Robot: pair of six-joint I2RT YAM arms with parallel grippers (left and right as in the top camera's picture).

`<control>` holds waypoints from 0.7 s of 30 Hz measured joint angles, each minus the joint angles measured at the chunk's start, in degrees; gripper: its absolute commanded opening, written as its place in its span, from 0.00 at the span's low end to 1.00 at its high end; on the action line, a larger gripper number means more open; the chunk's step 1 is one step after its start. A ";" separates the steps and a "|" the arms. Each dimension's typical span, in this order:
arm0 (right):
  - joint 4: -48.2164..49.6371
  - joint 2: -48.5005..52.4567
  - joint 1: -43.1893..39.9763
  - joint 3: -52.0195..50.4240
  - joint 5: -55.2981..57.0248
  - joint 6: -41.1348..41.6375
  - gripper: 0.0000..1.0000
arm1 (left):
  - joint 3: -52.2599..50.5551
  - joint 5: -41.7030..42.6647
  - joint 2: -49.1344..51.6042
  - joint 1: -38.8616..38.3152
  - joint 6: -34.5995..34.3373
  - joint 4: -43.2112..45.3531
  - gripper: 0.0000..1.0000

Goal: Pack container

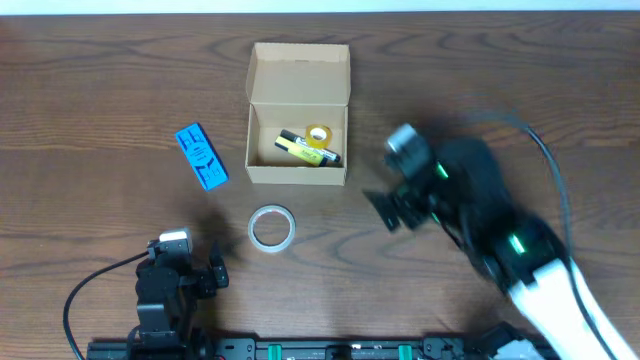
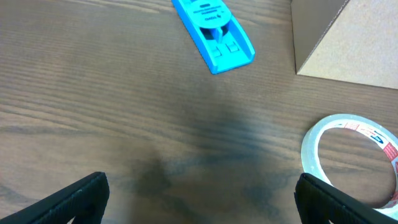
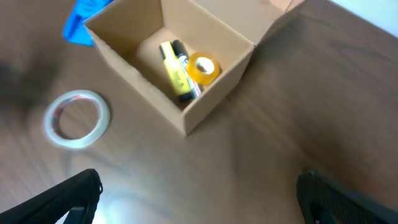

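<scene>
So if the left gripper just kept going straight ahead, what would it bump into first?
Probably the blue item. The left gripper points across bare table towards it, nothing between. The tape lies to its right, seemingly off the path, though depth is unclear.

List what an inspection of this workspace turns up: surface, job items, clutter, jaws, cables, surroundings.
Surface: wooden table, dark grain, no spills seen.
Job's things: cardboard box open, flap lid folded back; inside lie a yellow highlighter and a small yellow tape roll.
Clutter: clear tape roll flat on the table in front of the box; blue plastic item to the left of the box.
Grippers: left gripper jaws open, holding nothing; right gripper jaws open, holding nothing, beside the box.
Cables: black cable loops from the left arm; another cable arcs over the right arm.
Surroundings: mounting rail along the near edge; otherwise nothing seen.
</scene>
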 measured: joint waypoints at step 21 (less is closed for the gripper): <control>-6.16 -37.99 0.00 -24.63 -0.24 12.76 0.99 | 0.00 0.35 0.00 0.00 -2.93 0.31 0.95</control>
